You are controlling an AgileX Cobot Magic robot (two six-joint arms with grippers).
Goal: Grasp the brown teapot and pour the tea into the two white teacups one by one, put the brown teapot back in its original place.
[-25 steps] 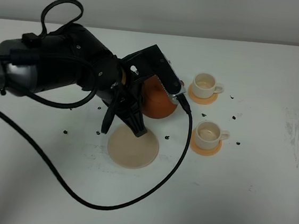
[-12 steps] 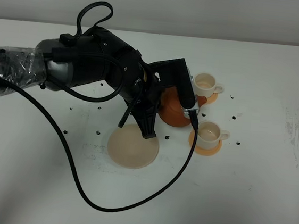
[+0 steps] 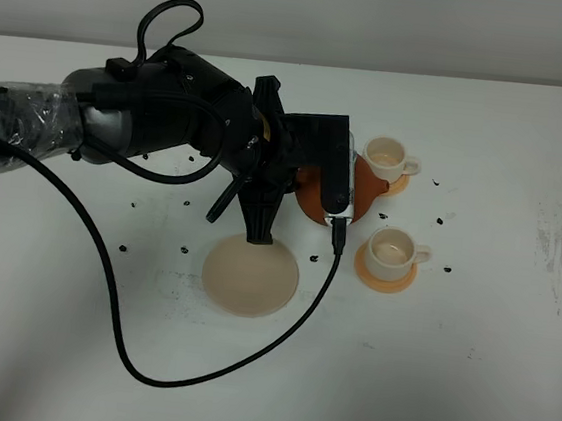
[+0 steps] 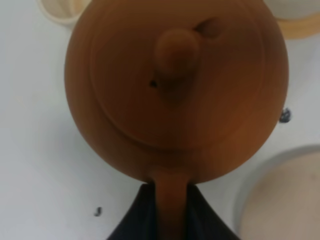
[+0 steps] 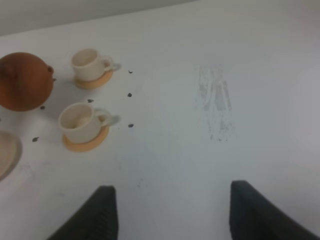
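Swung rightward since a moment ago, your left pincer (image 4: pixel 170 217) grips the brown teapot (image 4: pixel 175 90) by its handle, with a white teacup (image 3: pixel 385 159) just ahead; your right pincer (image 5: pixel 170 215) stands open.

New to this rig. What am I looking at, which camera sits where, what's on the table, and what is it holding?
This is a two-armed robot with a gripper on each arm. One picture comes from a camera mounted high above the white table. The other two come from a camera on each wrist. From above only the left arm shows, black and cabled. The left gripper is shut on the straight handle of the brown teapot, holding it beside two white cups: the far teacup and the near teacup, each on an orange coaster. The pale beige disc has nothing on it. The right gripper is open and holds nothing.
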